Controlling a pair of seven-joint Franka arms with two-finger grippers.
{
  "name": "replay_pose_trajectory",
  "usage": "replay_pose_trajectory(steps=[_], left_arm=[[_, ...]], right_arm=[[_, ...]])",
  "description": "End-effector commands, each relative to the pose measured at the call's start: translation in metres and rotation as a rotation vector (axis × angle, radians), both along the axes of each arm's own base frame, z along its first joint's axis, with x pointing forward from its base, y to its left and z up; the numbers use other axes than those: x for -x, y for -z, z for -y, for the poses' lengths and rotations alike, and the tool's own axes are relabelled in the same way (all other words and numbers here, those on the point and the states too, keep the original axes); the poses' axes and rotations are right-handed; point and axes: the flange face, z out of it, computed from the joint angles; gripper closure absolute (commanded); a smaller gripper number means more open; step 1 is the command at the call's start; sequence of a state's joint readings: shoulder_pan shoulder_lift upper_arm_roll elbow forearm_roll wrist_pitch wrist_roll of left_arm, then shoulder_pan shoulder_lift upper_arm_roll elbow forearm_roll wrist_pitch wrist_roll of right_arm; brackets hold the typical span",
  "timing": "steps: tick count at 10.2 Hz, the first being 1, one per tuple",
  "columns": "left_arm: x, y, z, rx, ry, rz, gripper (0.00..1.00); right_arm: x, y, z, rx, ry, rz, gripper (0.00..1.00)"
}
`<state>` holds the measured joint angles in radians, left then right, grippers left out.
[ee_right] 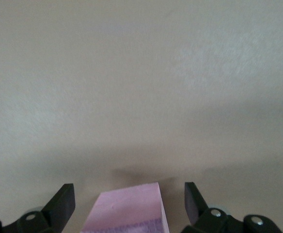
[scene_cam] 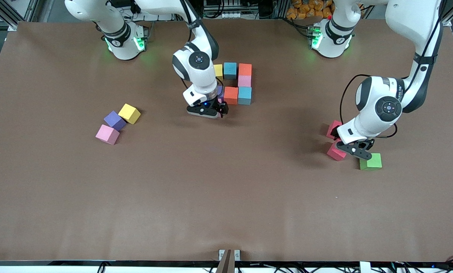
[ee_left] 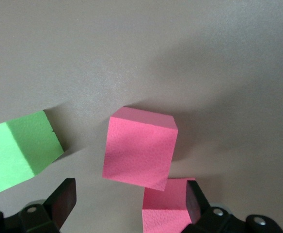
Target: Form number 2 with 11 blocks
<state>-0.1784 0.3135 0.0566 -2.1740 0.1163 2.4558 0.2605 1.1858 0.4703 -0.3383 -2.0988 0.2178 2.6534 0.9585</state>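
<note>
A partial figure of blocks lies mid-table near the robots' bases: yellow (scene_cam: 218,70), light blue (scene_cam: 230,69) and red (scene_cam: 244,69) in a row, pink (scene_cam: 244,80) below the red, then orange (scene_cam: 231,94) and light blue (scene_cam: 244,94). A purple block (scene_cam: 219,91) is mostly hidden by my right gripper (scene_cam: 211,110). That gripper is open and low, straddling a pale pink block (ee_right: 127,211) with gaps on both sides. My left gripper (scene_cam: 357,149) hangs open over two pinkish-red blocks (ee_left: 140,153) (ee_left: 165,206), one near its finger (ee_left: 194,201).
A green cube (scene_cam: 370,161) lies beside the left gripper, nearer the front camera. Toward the right arm's end of the table, yellow (scene_cam: 129,113), purple (scene_cam: 115,120) and pink (scene_cam: 107,134) blocks sit in a loose cluster.
</note>
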Motion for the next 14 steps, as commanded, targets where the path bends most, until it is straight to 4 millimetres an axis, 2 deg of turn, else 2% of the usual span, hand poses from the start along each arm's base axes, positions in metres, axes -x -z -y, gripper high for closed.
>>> replay_pose_trajectory(steps=[1, 2, 3, 6, 7, 8, 9, 10, 11, 12, 14], left_arm=[[0.000, 0.007, -0.003, -0.004, 0.035, 0.013, 0.00], [-0.001, 0.011, -0.003, -0.003, 0.036, 0.015, 0.00], [-0.001, 0.015, -0.004, 0.002, 0.031, 0.015, 0.00], [-0.005, 0.030, -0.009, 0.005, 0.021, 0.023, 0.00], [-0.005, 0.033, -0.010, 0.007, 0.019, 0.026, 0.00], [-0.006, 0.037, -0.010, 0.010, 0.016, 0.028, 0.00], [-0.006, 0.038, -0.010, 0.016, -0.001, 0.031, 0.00], [-0.006, 0.039, -0.009, 0.031, -0.026, 0.027, 0.00], [-0.006, 0.041, -0.007, 0.043, -0.041, 0.025, 0.01], [-0.005, 0.041, -0.005, 0.054, -0.056, 0.022, 0.14], [-0.006, 0.040, 0.001, 0.076, -0.081, 0.025, 0.21]], right_arm=[[-0.015, -0.021, 0.015, -0.027, 0.023, 0.005, 0.00], [-0.034, -0.031, 0.032, -0.031, -0.024, 0.020, 0.00], [-0.063, -0.045, 0.063, -0.032, -0.085, 0.035, 0.00], [-0.124, -0.079, 0.141, 0.011, -0.258, -0.074, 0.00], [-0.138, -0.086, 0.168, 0.016, -0.267, -0.112, 0.00], [-0.151, -0.084, 0.199, 0.025, -0.296, -0.129, 0.00], [-0.164, -0.078, 0.239, 0.031, -0.396, -0.142, 0.00], [-0.174, -0.072, 0.280, 0.028, -0.438, -0.146, 0.00], [-0.176, -0.070, 0.306, 0.024, -0.410, -0.156, 0.00], [-0.172, -0.066, 0.325, 0.018, -0.382, -0.172, 0.00], [-0.167, -0.066, 0.373, 0.004, -0.298, -0.178, 0.00]])
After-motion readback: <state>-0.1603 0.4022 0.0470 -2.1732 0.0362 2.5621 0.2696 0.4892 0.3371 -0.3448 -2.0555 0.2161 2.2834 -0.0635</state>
